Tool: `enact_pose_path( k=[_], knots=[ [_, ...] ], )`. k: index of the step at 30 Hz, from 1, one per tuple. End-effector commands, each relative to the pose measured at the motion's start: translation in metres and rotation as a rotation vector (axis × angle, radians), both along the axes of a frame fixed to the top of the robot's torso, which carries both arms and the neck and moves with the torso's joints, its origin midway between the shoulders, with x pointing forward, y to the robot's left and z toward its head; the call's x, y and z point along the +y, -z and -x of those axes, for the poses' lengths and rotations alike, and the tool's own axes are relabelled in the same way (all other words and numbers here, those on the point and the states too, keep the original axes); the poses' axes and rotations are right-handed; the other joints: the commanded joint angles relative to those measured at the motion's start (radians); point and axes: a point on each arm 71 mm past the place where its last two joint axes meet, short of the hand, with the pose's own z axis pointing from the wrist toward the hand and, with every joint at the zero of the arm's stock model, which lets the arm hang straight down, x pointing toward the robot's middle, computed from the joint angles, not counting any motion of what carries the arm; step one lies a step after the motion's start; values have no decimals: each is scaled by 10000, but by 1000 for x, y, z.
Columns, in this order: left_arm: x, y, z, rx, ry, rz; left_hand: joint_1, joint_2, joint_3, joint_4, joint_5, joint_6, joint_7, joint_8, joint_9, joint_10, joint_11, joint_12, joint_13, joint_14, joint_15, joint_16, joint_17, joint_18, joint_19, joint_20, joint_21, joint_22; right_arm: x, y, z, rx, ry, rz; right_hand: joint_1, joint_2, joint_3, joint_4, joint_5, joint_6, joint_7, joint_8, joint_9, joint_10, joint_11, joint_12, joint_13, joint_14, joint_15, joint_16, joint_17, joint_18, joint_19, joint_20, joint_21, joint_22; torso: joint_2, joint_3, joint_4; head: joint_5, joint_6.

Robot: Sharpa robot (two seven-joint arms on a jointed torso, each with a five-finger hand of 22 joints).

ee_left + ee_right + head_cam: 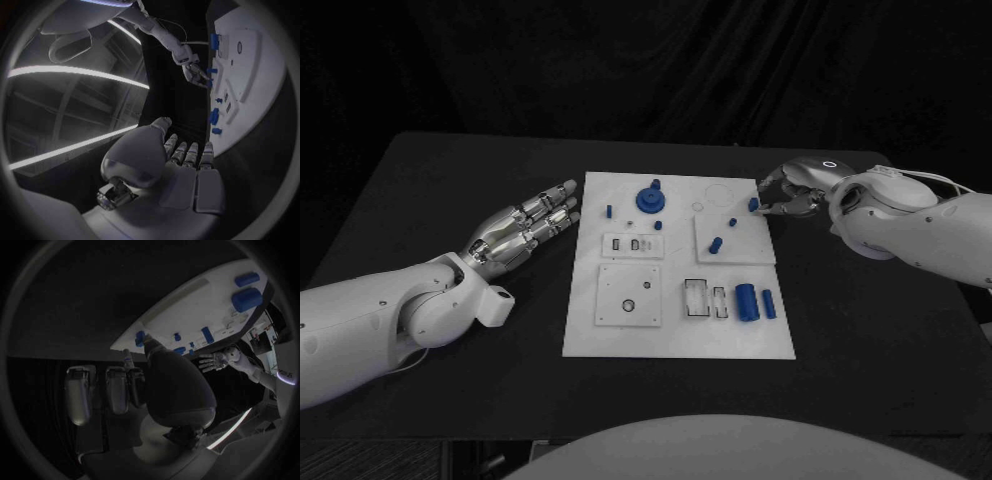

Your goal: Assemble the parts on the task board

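The white task board (625,340) lies in the middle of the table. My left hand (531,226) hovers just left of the board, fingers spread and holding nothing; it appears again in the left wrist view (184,167). At the board's far right edge my right hand (788,196) reaches for a small blue peg (753,204) standing on the board; the right wrist view shows the peg (140,337) at the thumb tip. A round blue knob (651,198) stands at the board's far middle. Two blue cylinders (757,304) lie at its near right.
Small blue pegs (715,243) lie on the raised square plate (750,250) at the board's right. Another peg (607,210) sits near the far left corner. Slotted insets (629,246) and a square plate with a hole (629,295) lie on the left half. Black table surrounds the board.
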Motion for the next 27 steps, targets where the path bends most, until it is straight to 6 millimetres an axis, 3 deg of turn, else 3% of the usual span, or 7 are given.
enact_pose_path(
  k=[1, 8, 18, 23, 27],
  knots=[
    [0, -12, 2, -1262, 89, 1349, -93, -17, 51, 7, 59, -46, -13, 30, -5, -18, 55, -66, -13, -4, 47, -37, -10, 36, -9, 48, -35, -11, 0, 2, -2, 59, 149, 119, 18, -108, -57, 28, -63, -47, -4, -35, 9, 1060, 52, 26, 2634, 1057, 77, 29, 2635, -79, 1022, 70, 26, 2632, 0, 1, -11, -2, 2],
    [0, -12, 3, -1237, 121, 1364, -104, -17, 73, 0, 59, -51, -14, 29, -6, -18, 70, -66, -13, -4, 58, -37, -10, 33, -9, 56, -35, -11, 6, 3, -5, 51, 18, 124, 144, -81, -48, -56, 73, 30, -5, 7, 49, 1060, 52, 26, 2634, 1057, 77, 29, 2635, -79, 1022, 71, 26, 2632, 3, 10, 6, -51, 2],
    [0, -11, 3, -1209, 130, 1362, -104, -17, 73, 0, 59, -51, -14, 29, -6, -18, 70, -66, -13, -4, 58, -37, -10, 33, -9, 56, -35, -11, 12, 6, -5, 119, -170, 99, 241, -73, -63, -140, 348, 195, -14, 89, 142, 1060, 45, 26, 2634, 1057, 73, 29, 2635, -79, 1022, 68, 26, 2632, 2, 3, -29, 15, 2],
    [0, -11, 3, -1199, 128, 1359, -104, -17, 73, 0, 59, -51, -14, 29, -6, -18, 70, -66, -13, -4, 58, -37, -10, 33, -9, 56, -35, -11, 14, 7, -6, 141, -192, 111, 388, -29, -42, -282, 1143, 518, -33, 271, 430, 1060, 26, 26, 2634, 1057, 56, 29, 2635, -79, 1022, 52, 26, 2632, 3, 4, -5, -18, 2],
    [0, -11, 3, -1192, 136, 1361, -113, -18, 95, -9, 59, -57, -11, 28, -7, -18, 78, -66, -13, -4, 67, -37, -10, 31, -9, 63, -35, -11, 15, 8, -7, 155, -221, 114, 447, -14, -16, -359, 1516, 743, -48, 415, 669, 1060, 9, 26, 2634, 1057, 45, 29, 2635, -79, 1022, 36, 26, 2632, 5, 6, -6, -24, 2]
  ],
)
